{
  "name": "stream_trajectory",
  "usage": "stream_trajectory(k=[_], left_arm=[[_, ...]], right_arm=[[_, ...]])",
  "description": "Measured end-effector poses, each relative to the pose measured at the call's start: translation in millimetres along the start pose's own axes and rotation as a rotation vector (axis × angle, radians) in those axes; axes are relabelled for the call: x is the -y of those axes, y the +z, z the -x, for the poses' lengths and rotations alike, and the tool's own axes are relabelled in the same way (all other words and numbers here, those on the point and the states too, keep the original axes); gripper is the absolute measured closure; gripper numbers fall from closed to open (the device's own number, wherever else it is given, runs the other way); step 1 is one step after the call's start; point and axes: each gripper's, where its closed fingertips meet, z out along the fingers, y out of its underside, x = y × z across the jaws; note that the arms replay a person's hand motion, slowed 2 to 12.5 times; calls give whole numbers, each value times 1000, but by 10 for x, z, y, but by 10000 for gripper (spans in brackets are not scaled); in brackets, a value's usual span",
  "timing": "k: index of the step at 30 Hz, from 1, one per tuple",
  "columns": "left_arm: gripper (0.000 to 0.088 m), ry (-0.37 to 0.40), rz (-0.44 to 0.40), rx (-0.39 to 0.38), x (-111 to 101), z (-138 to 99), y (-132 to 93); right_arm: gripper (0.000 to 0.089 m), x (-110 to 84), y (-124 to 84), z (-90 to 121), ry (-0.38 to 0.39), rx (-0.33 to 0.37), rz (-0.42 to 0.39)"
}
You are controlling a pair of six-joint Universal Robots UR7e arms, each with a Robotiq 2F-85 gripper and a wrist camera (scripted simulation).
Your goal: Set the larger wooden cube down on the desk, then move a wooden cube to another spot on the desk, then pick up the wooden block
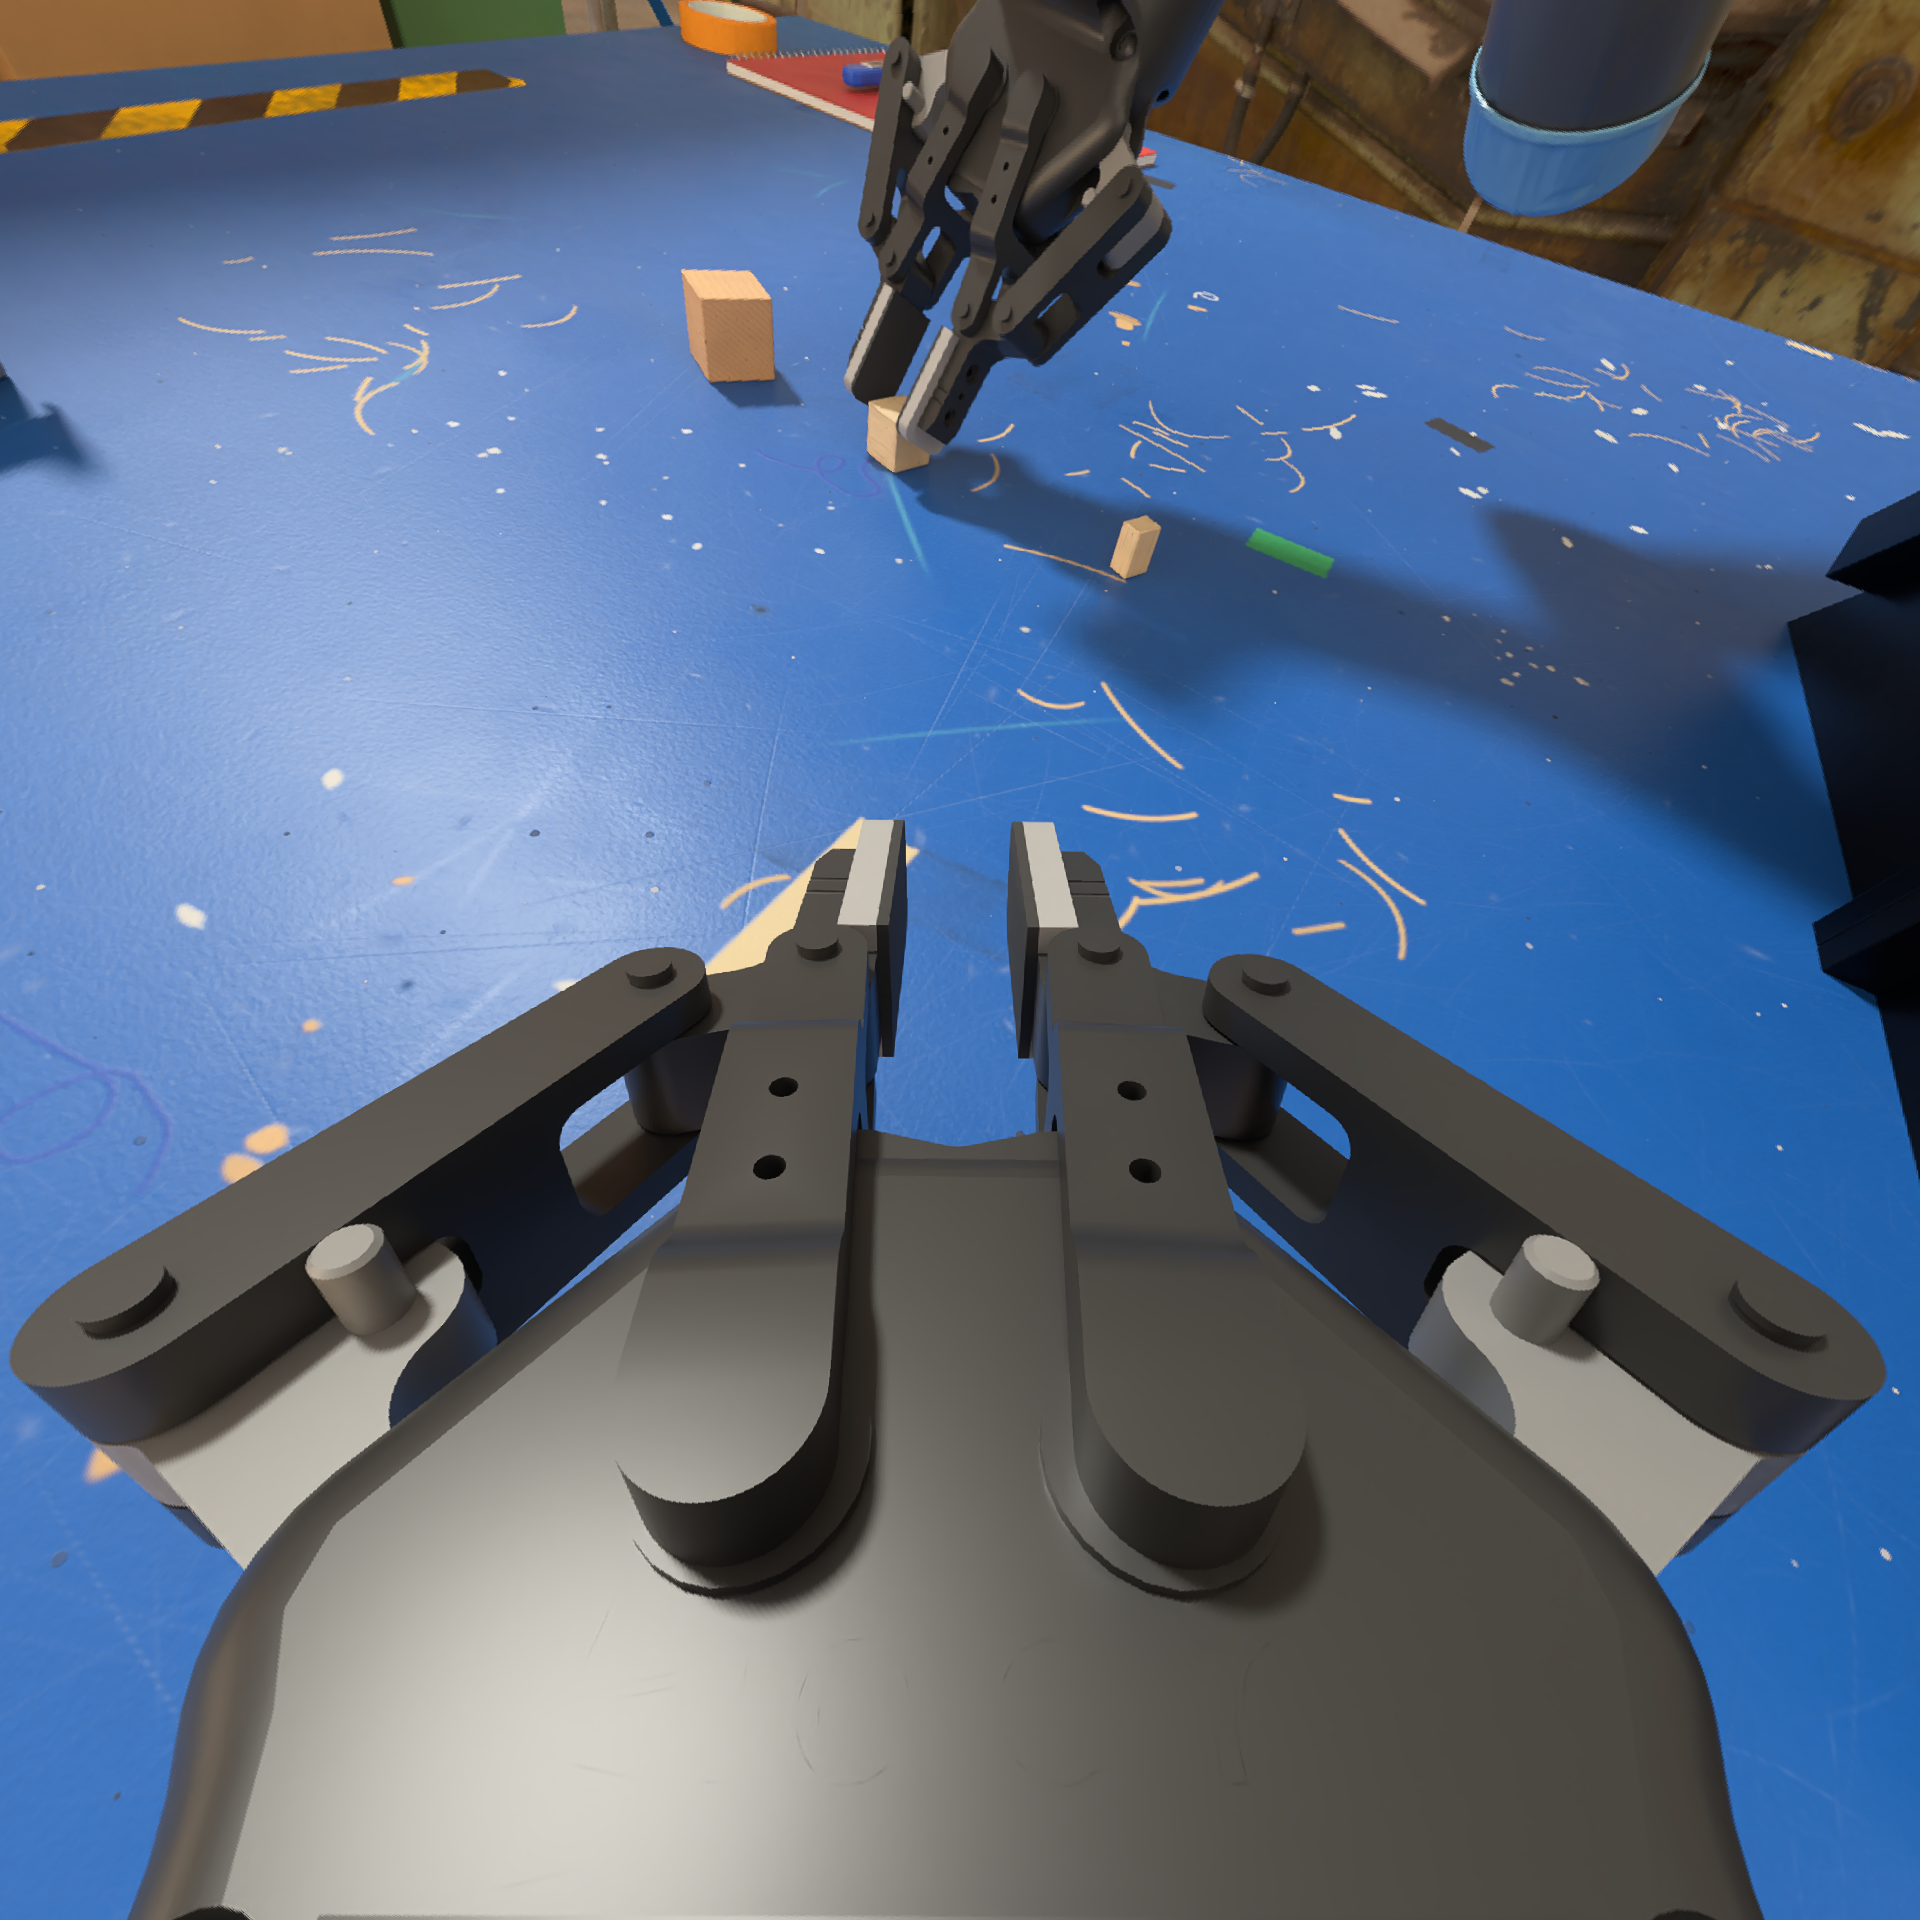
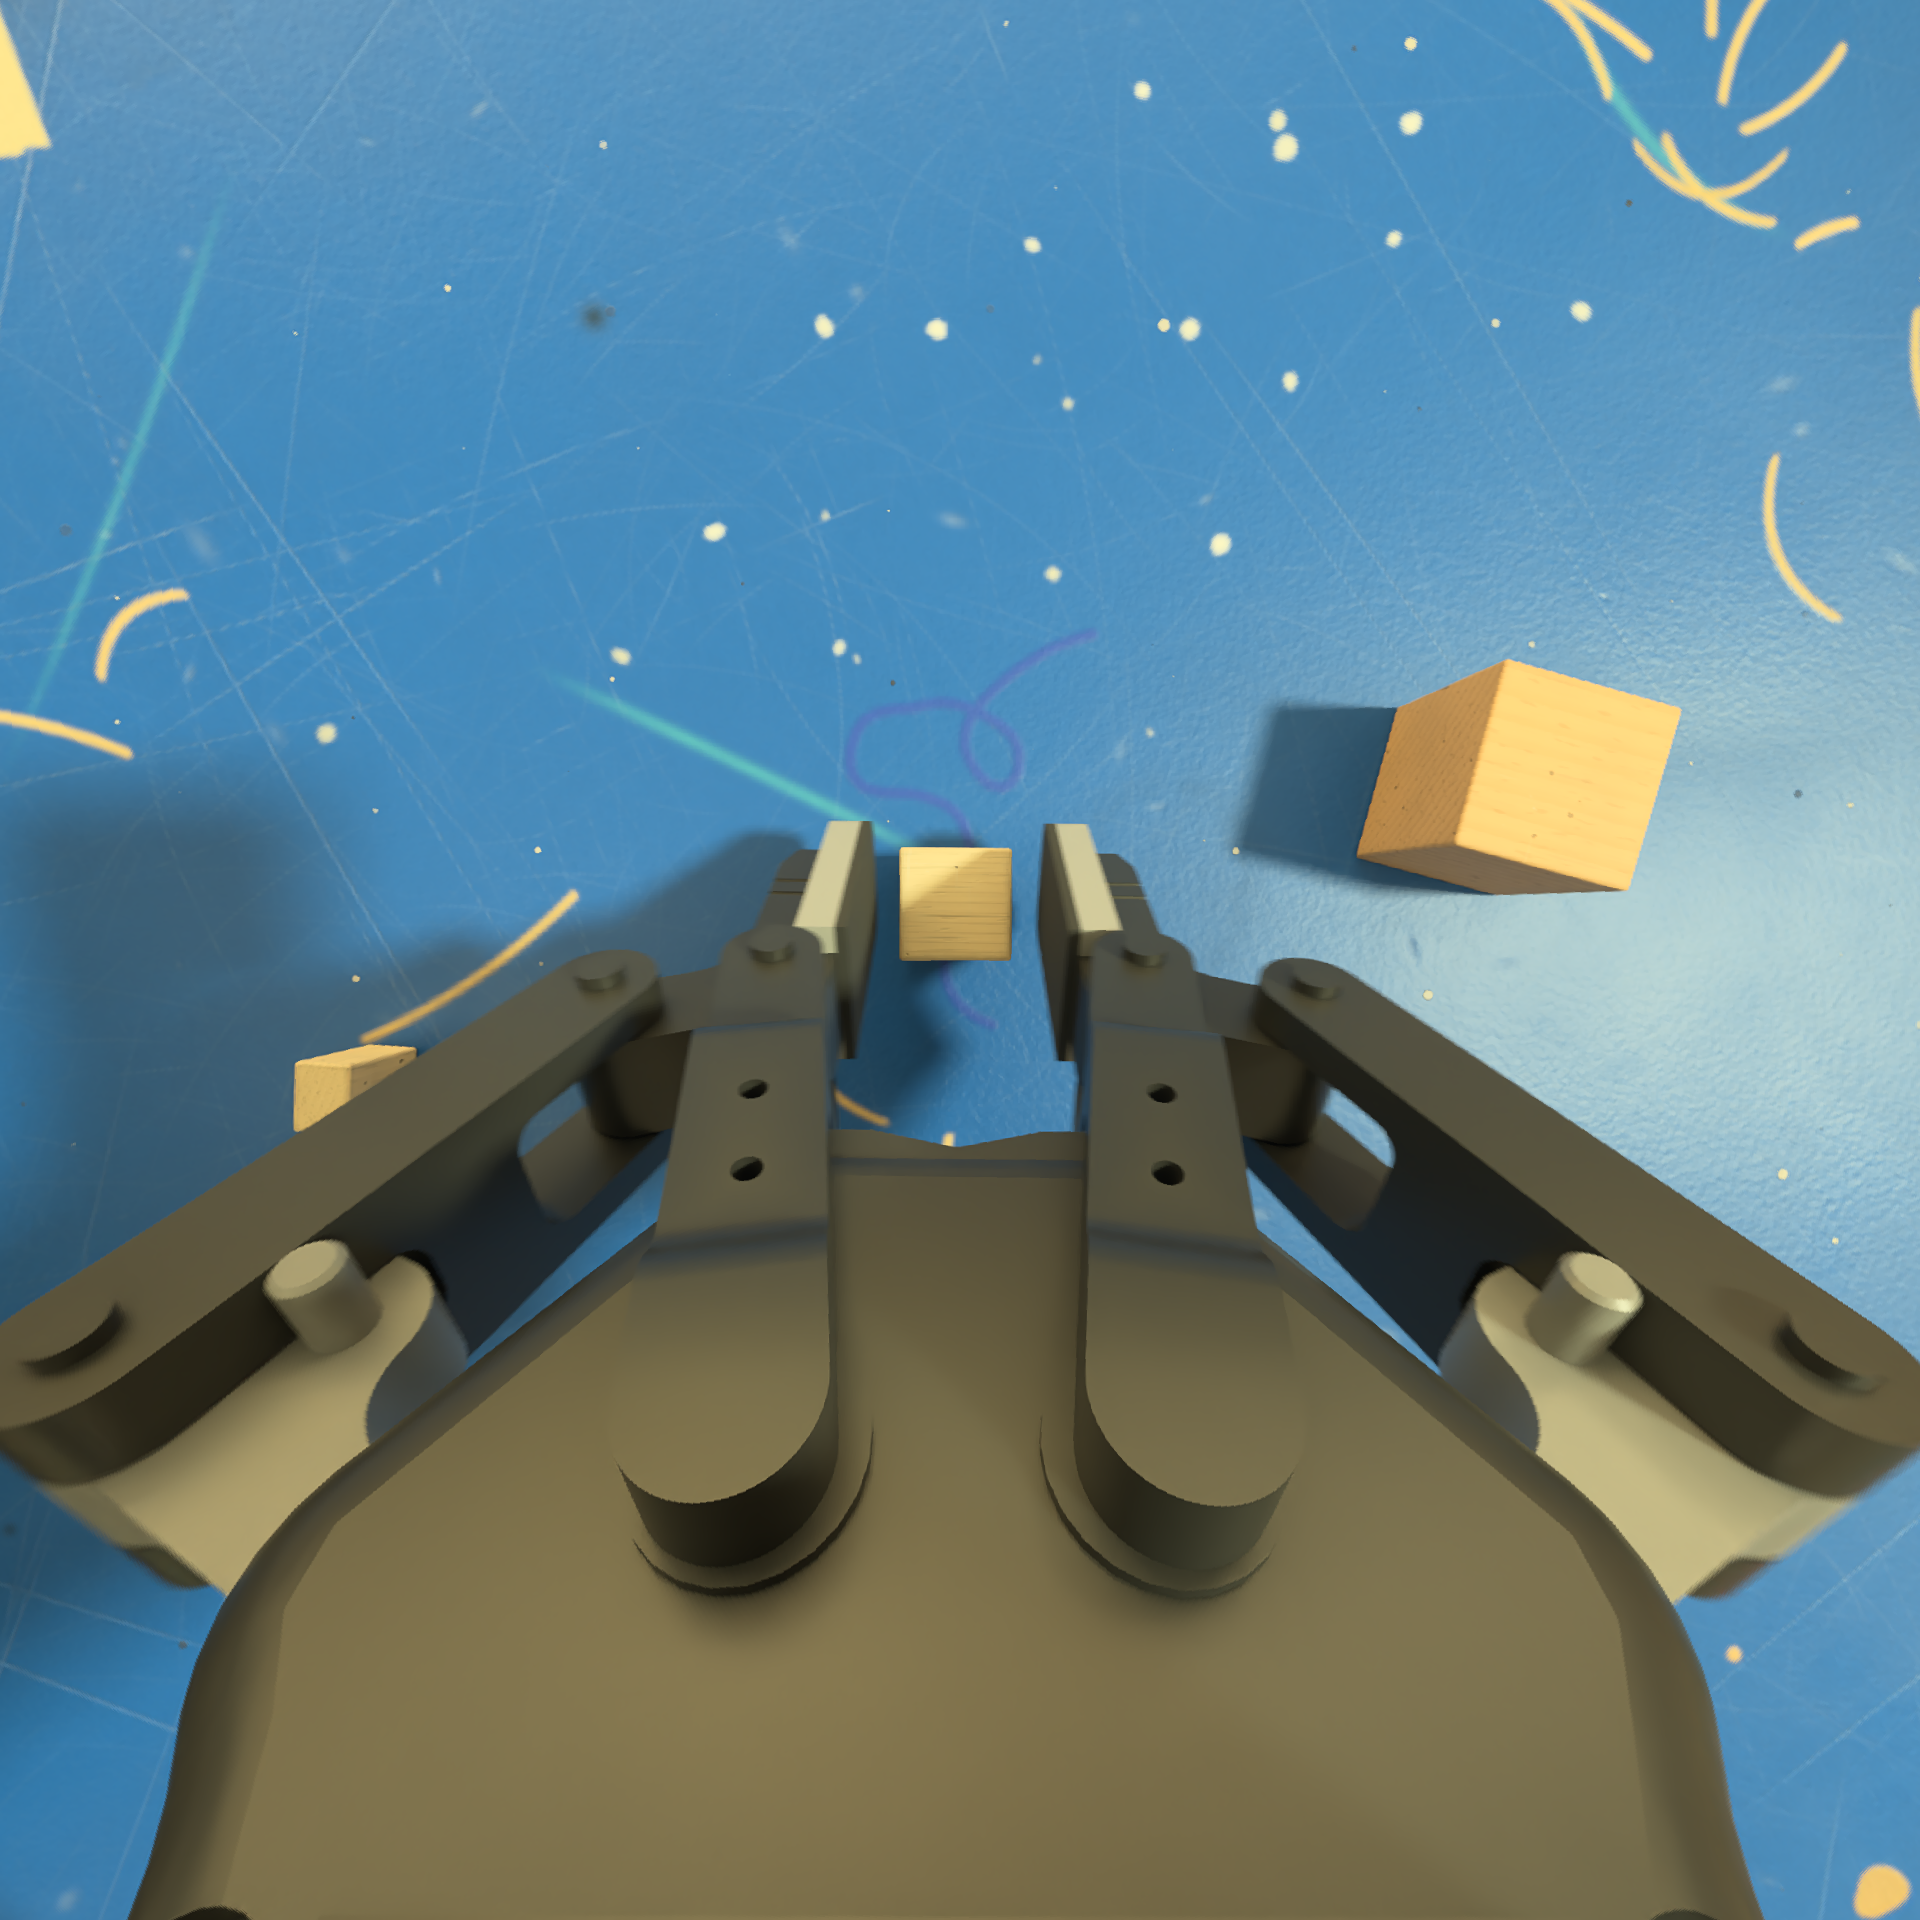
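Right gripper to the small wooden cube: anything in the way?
Nothing visible. The small wooden cube sits on the blue desk directly between the open fingers of the right gripper, with a gap on each side. The larger wooden cube stands off to one side, and the wooden block lies apart on the other.
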Motion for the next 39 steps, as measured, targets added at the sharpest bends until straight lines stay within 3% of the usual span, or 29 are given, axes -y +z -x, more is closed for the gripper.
stream_trajectory(k=[2,7,13,17,23,31,39], left_arm=[[703,0,-1,-1,-1,0,0],[703,1,-2,-1,2,0,-3],[704,4,-5,1,11,-4,-9],[704,7,-8,3,19,-6,-12],[704,8,-10,2,18,-6,-1],[703,4,2,-5,-13,-9,32],[703,16,8,-4,-9,-27,40]], right_arm=[[706,5,4,1,-10,8,-1],[705,20,8,10,-18,15,-7],[705,105,-28,155,27,50,-50],[704,207,-85,378,72,81,-100],[704,330,-117,899,93,142,-150],[704,299,-65,1391,97,137,-121],[704,232,26,1454,130,33,-60]])
